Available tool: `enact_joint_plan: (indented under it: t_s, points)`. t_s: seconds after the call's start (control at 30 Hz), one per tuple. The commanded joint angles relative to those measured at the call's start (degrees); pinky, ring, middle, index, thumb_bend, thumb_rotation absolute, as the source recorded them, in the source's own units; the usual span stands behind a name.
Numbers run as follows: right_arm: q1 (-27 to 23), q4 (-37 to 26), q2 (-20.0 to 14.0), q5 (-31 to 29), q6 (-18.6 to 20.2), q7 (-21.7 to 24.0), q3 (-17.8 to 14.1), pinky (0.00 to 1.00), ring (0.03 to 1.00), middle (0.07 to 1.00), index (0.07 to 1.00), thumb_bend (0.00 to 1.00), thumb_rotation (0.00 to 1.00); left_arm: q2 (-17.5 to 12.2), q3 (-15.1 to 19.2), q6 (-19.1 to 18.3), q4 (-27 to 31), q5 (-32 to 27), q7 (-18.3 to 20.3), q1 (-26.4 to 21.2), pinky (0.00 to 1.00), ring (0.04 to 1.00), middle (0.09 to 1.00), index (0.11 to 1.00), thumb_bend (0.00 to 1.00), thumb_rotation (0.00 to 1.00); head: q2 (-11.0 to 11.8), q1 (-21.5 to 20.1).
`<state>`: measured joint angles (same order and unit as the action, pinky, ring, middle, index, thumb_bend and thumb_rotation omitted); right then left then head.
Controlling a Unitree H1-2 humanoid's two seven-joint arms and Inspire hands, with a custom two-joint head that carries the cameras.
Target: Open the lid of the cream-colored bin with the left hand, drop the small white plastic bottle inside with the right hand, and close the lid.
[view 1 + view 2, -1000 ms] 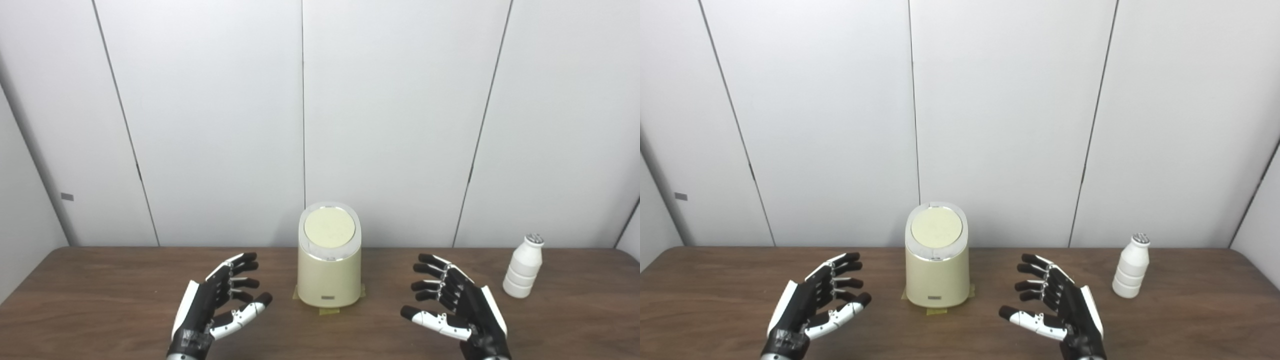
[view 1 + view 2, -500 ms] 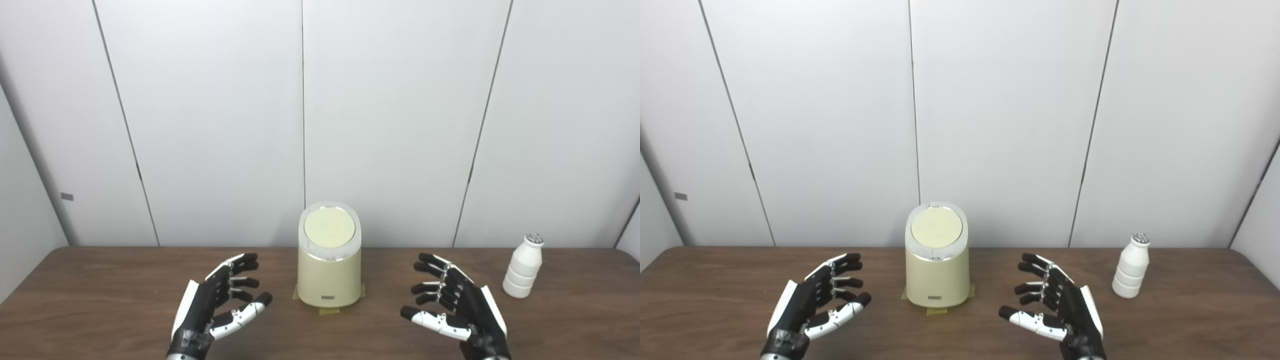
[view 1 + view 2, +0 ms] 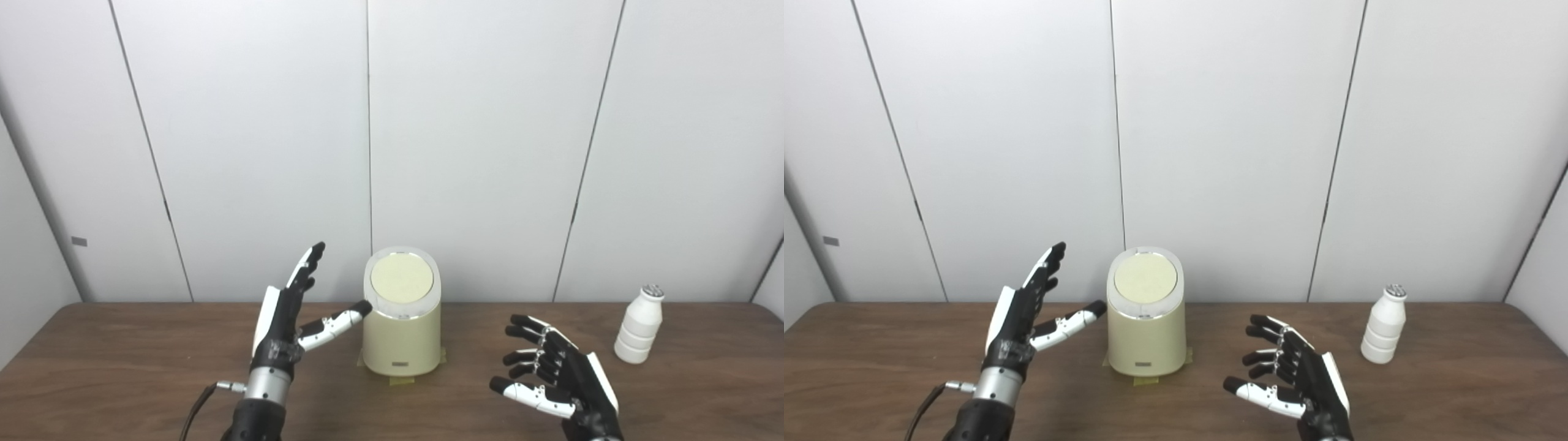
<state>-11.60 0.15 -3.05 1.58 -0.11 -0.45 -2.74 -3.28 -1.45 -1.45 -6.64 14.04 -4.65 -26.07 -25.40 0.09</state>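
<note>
I see my left hand [image 3: 285,312] raised, fingers spread, beside the lidded cream-colored bin [image 3: 401,331] mid-table, my right hand [image 3: 560,380] empty with fingers apart, and the small white plastic bottle [image 3: 639,324] upright near the table's [image 3: 122,367] far right corner.

A bare test room or lab. Plain white wall panels [image 3: 478,147] stand close behind a dark wood-grain table [image 3: 122,367]. Nothing homely shows.

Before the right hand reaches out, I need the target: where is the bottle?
The bottle stands upright at the table's far right, near the back wall, well right of the bin and beyond the open right hand.
</note>
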Motion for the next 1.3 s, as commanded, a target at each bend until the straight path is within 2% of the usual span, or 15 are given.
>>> enact_joint_plan:
  t_s: [0.0, 0.1, 0.27, 0.43, 0.57, 0.67, 0.93, 1.03, 1.27]
  points:
    - [-2.39, -1.97, 0.0, 0.25, -1.11, -0.14, 0.38, 0.46, 0.563, 0.726, 0.73, 0.76, 0.12, 0.23, -0.39, 0.25, -0.62, 1.59, -1.54, -4.18, 1.0, 1.0, 0.99, 1.0, 0.86, 0.33, -0.04, 0.13]
    - [-2.44, -1.69, -0.02, -0.24, -1.2, 0.02, 0.3, 0.46, 0.565, 0.726, 0.729, 0.76, 0.12, 0.6, -1.01, 0.46, -3.65, 3.44, -2.89, -6.96, 0.98, 1.0, 0.998, 1.0, 0.88, 0.35, 0.03, 0.38]
    - [-2.45, -1.71, -0.05, 0.02, -1.26, -0.13, 0.39, 0.46, 0.561, 0.723, 0.729, 0.76, 0.11, 2.16, -1.46, -0.05, -8.75, 4.17, -4.75, -11.04, 1.0, 1.0, 1.0, 1.0, 0.91, 0.34, 0.0, 0.25]
    - [-2.33, -2.35, 0.2, -0.2, -0.7, -0.3, 0.24, 0.45, 0.561, 0.722, 0.725, 0.76, 0.12, 2.64, -3.08, -0.35, -12.63, 6.76, -7.07, -13.94, 1.0, 1.0, 1.0, 1.0, 0.89, 0.34, -0.36, 0.1]
    - [-2.37, -2.28, 0.06, 0.33, -1.23, -0.29, 0.52, 0.45, 0.553, 0.722, 0.71, 0.76, 0.12, 2.65, -4.8, -1.35, -16.36, 10.5, -10.1, -15.99, 0.92, 1.0, 1.0, 1.0, 0.9, 0.34, -0.33, -0.28]
    - [-2.36, -2.44, 0.1, 0.67, -1.29, -0.32, 0.7, 0.45, 0.552, 0.727, 0.701, 0.75, 0.1, 2.76, -5.45, -1.52, -18.45, 11.55, -11.48, -16.94, 0.93, 1.0, 1.0, 1.0, 0.9, 0.32, -0.36, -0.39]
    - [-2.31, -2.95, 0.5, 0.27, -1.24, -0.41, 0.54, 0.45, 0.551, 0.732, 0.704, 0.75, 0.1, 2.36, -7.69, -1.38, -21.83, 13.56, -12.24, -17.95, 0.94, 1.0, 1.0, 1.0, 0.86, 0.23, -0.57, -0.76]
    - [-2.33, -3.06, 0.56, 0.28, -1.25, -0.49, 0.53, 0.45, 0.541, 0.73, 0.705, 0.75, 0.08, 1.97, -8.52, -1.96, -21.89, 14.38, -12.2, -17.99, 0.94, 1.0, 1.0, 1.0, 0.85, 0.19, -0.64, -0.73]
    - [-2.28, -3.37, 0.42, 0.33, -1.08, -0.43, 0.64, 0.45, 0.557, 0.736, 0.717, 0.75, 0.1, 0.71, -10.41, -4.85, -20.88, 16.66, -10.31, -17.87, 0.89, 1.0, 1.0, 1.0, 0.79, 0.02, -0.91, -0.66]
